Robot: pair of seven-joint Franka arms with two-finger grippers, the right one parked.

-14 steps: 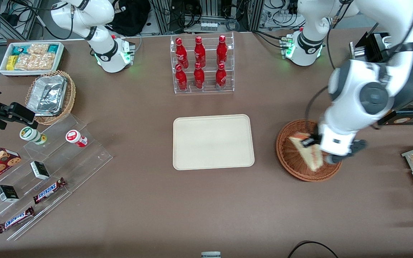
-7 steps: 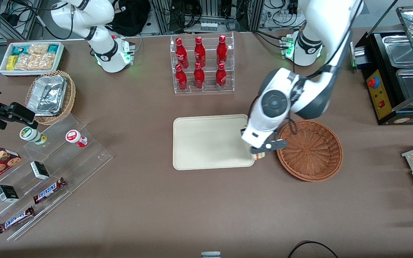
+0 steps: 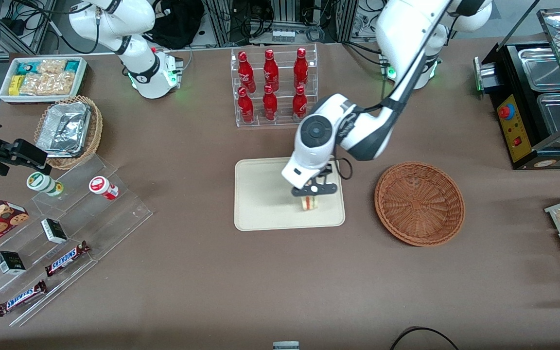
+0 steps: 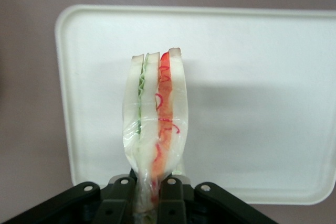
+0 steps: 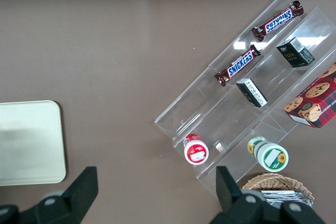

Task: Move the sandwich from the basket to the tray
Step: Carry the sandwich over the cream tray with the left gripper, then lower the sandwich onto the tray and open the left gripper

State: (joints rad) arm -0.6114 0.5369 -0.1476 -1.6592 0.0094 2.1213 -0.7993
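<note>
Over the tray: the gripper [image 3: 310, 190] hangs near the middle of the tray, a little toward the basket [image 3: 419, 203], having crossed from the basket within the last second
Fingers: pinched tight on the sandwich's [image 4: 156, 124] narrow end, wedge pointing down at the tray [image 4: 252, 93]
Sandwich: held above the tray, apparently not touching it
Basket: now empty
Meaning: carry is done; lowering and letting go remain, as I judge it

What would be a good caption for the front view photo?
The gripper holds the sandwich above the tray, with the basket beside it now bare.
</note>
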